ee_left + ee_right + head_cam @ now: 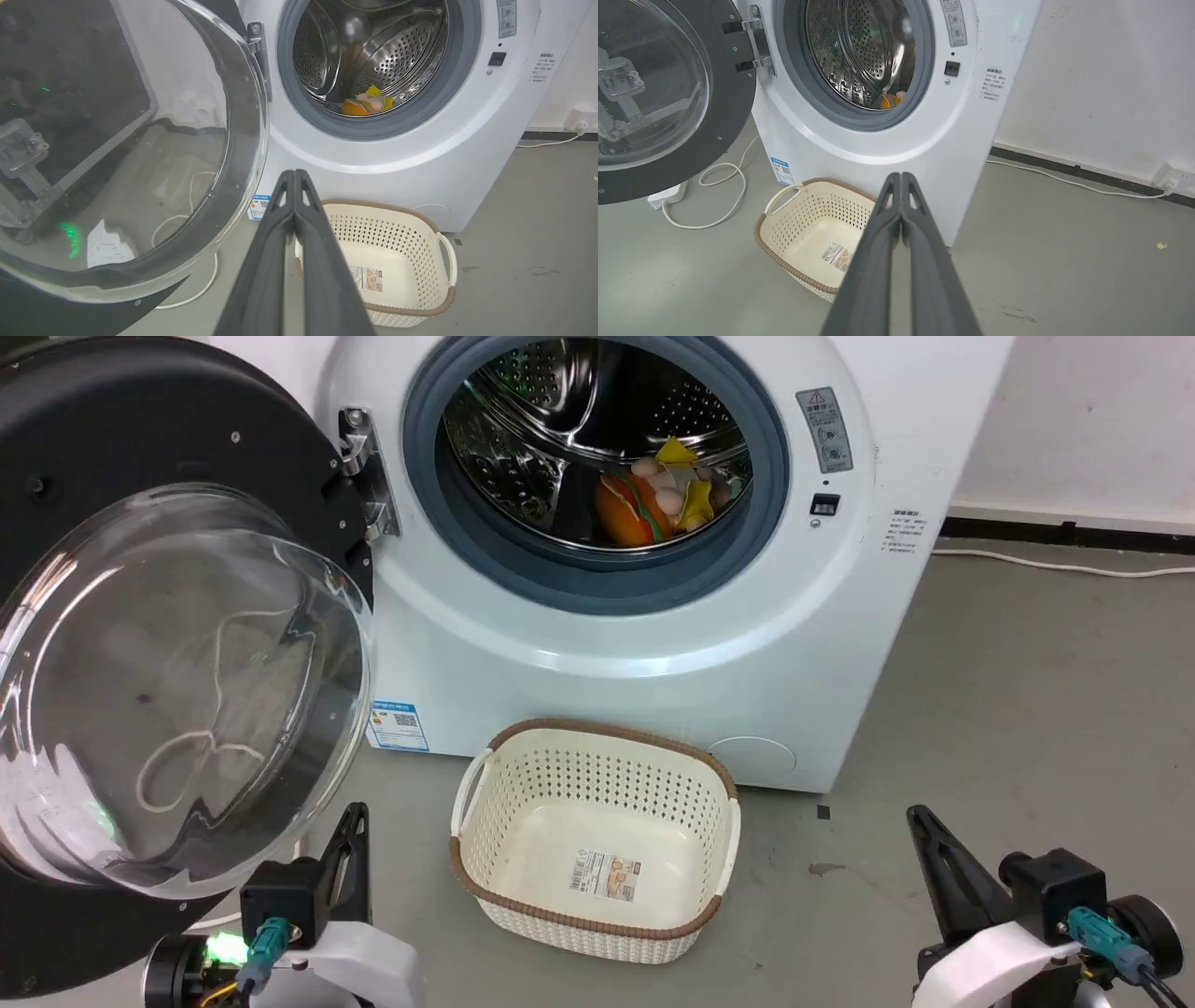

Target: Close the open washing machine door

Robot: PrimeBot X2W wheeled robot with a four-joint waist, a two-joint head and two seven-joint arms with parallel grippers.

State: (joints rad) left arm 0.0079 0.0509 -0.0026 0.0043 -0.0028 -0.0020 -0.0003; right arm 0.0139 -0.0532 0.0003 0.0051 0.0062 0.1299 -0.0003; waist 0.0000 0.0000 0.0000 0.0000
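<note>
The white washing machine [644, 635] stands ahead with its steel drum [597, 439] exposed and colourful toys [663, 495] lying inside. Its door [168, 681] swings wide open to the left on a metal hinge [359, 467], the black rim and bulging clear glass bowl facing me. In the left wrist view the door [126, 154] is close on the left. My left gripper [357, 812] sits shut just below the door's lower edge, fingers together [294, 173]. My right gripper [920, 817] is shut at lower right, apart from everything [901, 175].
A cream perforated basket [597, 835] with a brown rim rests empty on the grey floor in front of the machine, between my grippers. A white cable [714, 186] and power strip lie on the floor under the door. A wall with a black skirting runs at right.
</note>
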